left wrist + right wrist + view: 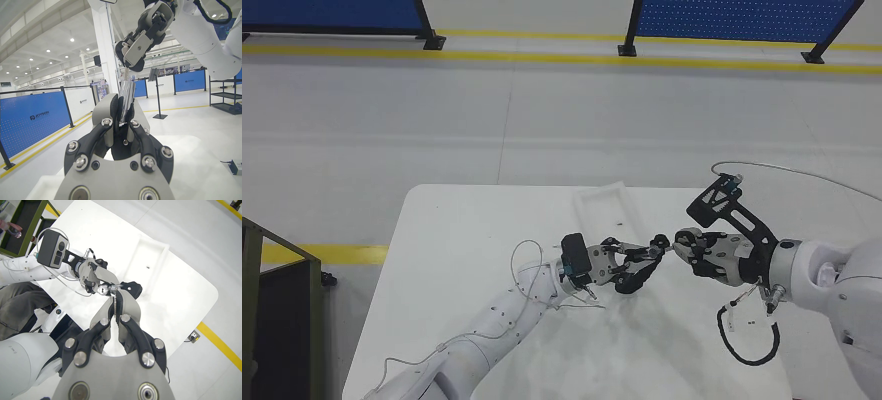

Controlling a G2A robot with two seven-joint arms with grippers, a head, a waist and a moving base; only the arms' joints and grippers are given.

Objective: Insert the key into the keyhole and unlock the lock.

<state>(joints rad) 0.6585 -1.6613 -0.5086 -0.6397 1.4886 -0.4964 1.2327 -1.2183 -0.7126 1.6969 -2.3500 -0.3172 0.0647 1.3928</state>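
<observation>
Left wrist view: lock (126, 101) points lengthwise toward the tip of key (126, 73).

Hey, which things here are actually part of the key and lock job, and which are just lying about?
For the job:
lock, held in the left pincer
key, held in the right pincer

Lying about:
white tray on the table
small dark bit in the tray
grey box with a cable
</observation>
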